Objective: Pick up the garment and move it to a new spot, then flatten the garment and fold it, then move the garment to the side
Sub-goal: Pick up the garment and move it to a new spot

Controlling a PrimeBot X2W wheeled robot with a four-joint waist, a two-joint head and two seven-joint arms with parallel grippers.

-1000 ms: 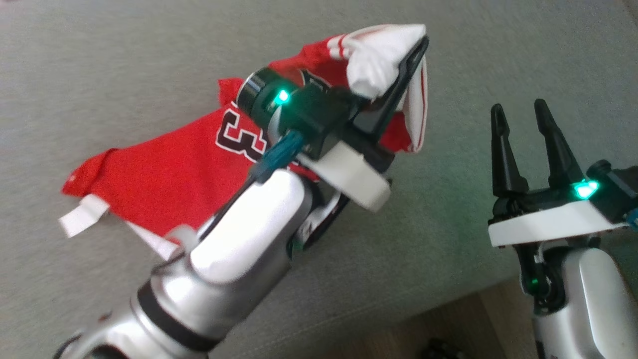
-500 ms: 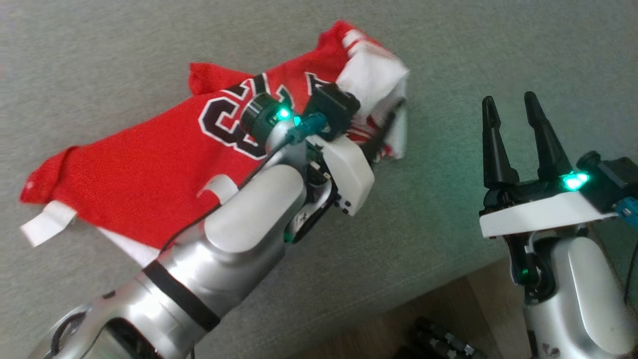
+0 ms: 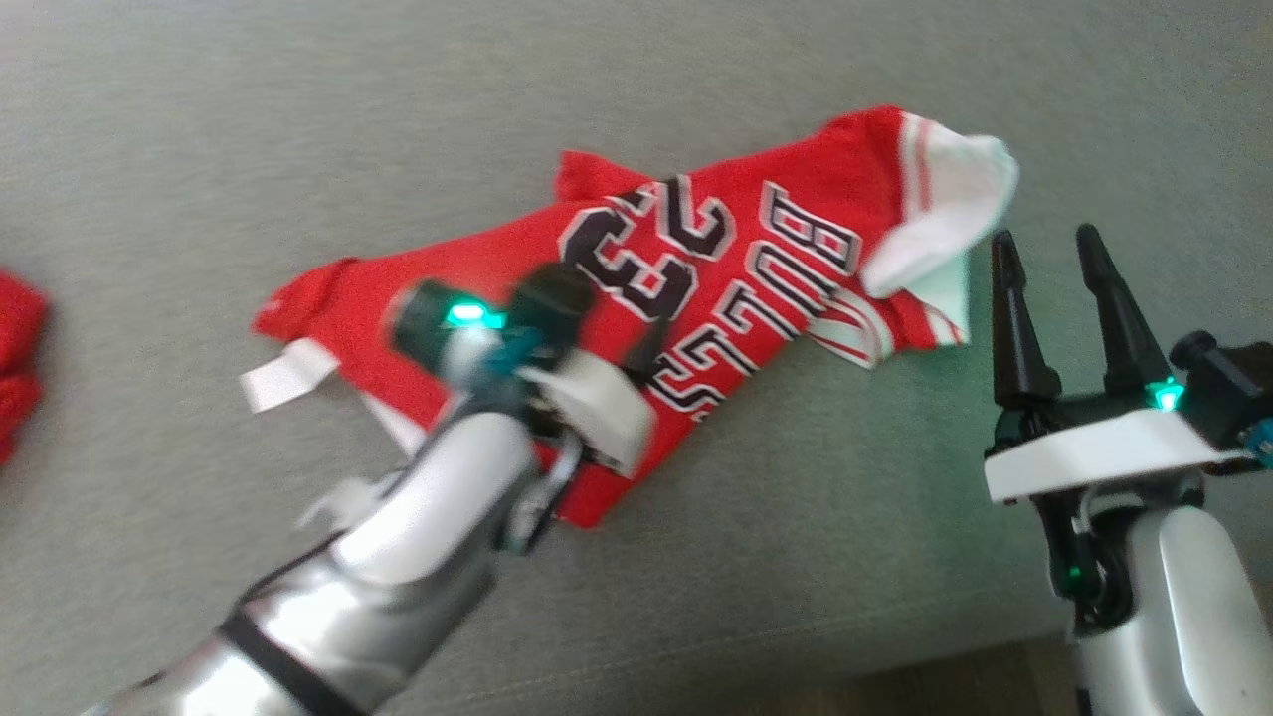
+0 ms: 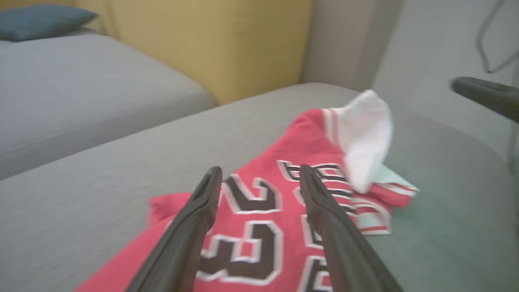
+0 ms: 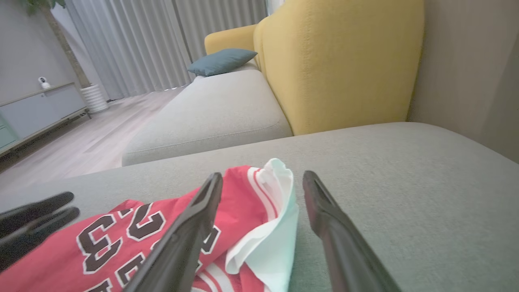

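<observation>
The garment [image 3: 716, 298] is a red jersey with black-and-white lettering and the number 23. It lies spread on the grey sofa seat [image 3: 298, 119], with its white-trimmed end [image 3: 945, 209] curled over at the right. My left gripper [image 4: 260, 169] hovers open above the numbers, with nothing between its fingers. In the head view its arm is blurred over the jersey's lower-left part. My right gripper [image 3: 1044, 239] stands open just right of the white end, fingers apart and empty. In the right wrist view the right gripper [image 5: 262, 175] points at that curled white end [image 5: 267, 227].
Another red cloth [image 3: 15, 348] lies at the far left edge of the seat. A yellow backrest [image 5: 336, 61] and a blue cushion [image 5: 223, 61] stand beyond the seat. The seat's front edge [image 3: 895, 656] runs along the lower right.
My left gripper opened, let go of the jersey's white end and drew back to the lower left. The jersey now lies on the seat. The camera shifted; the right gripper stayed open.
</observation>
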